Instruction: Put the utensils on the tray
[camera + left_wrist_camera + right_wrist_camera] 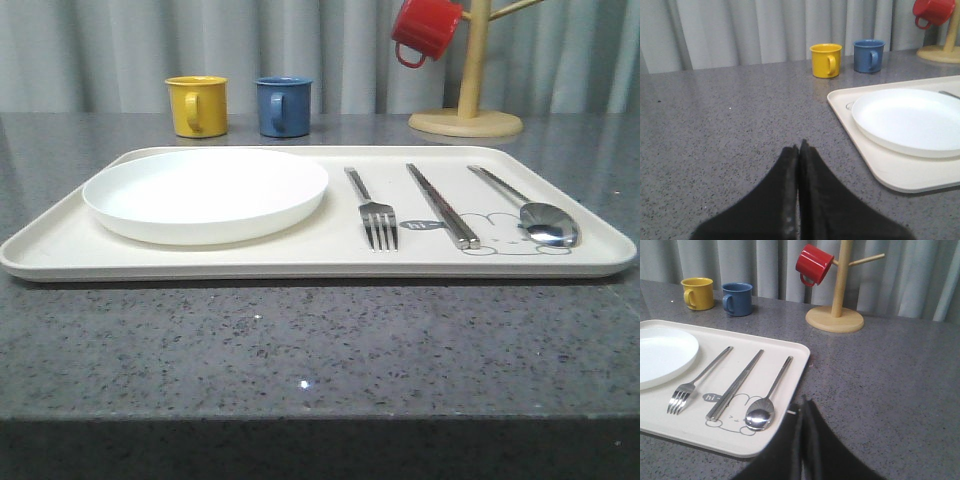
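Both grippers are seen pressed shut, holding nothing: the left gripper [799, 150] over bare countertop [730, 130], the right gripper [804, 405] just beside the tray [790, 390]. Nearest the right gripper lies the spoon [765, 407], then the chopsticks [735, 385], then the fork [695, 382], all on the tray. Beyond them a white plate [205, 195] is set.

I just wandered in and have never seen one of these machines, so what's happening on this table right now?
Nothing is being handled at this moment. The fork, chopsticks and spoon lie side by side on the cream tray, to the right of a white plate. The left gripper is shut and empty over the bare table left of the tray; the right gripper is shut and empty by the tray's right edge. The setting looks finished.
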Available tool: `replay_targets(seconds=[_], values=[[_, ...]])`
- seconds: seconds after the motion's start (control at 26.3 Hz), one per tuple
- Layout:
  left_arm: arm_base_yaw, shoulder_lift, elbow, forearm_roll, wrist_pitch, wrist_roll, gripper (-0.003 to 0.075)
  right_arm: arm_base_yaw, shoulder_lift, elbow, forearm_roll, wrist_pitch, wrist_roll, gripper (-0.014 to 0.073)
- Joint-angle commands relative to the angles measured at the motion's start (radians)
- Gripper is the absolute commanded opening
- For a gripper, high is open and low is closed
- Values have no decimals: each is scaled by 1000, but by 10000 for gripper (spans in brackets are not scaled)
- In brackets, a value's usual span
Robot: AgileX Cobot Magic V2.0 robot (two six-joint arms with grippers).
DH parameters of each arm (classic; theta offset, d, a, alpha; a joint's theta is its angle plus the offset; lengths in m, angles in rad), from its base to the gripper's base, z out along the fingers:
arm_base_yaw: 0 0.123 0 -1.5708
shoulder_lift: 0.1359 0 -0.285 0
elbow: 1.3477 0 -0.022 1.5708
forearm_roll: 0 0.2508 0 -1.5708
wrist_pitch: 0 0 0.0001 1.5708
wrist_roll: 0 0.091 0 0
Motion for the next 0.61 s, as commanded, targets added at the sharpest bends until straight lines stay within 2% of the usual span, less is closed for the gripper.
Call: replay_targets(seconds=[0.0,0.3,0.57], values=[[4,-25,53,22,-176,-12,-18,-2,12,-24,-17,-75,-7,-74],[4,-25,226,24,-414,-12,-18,-2,12,-24,-17,-75,-7,-74],[4,-23,222,21,-401,-12,-18,-2,12,-24,-17,-75,-7,-74]])
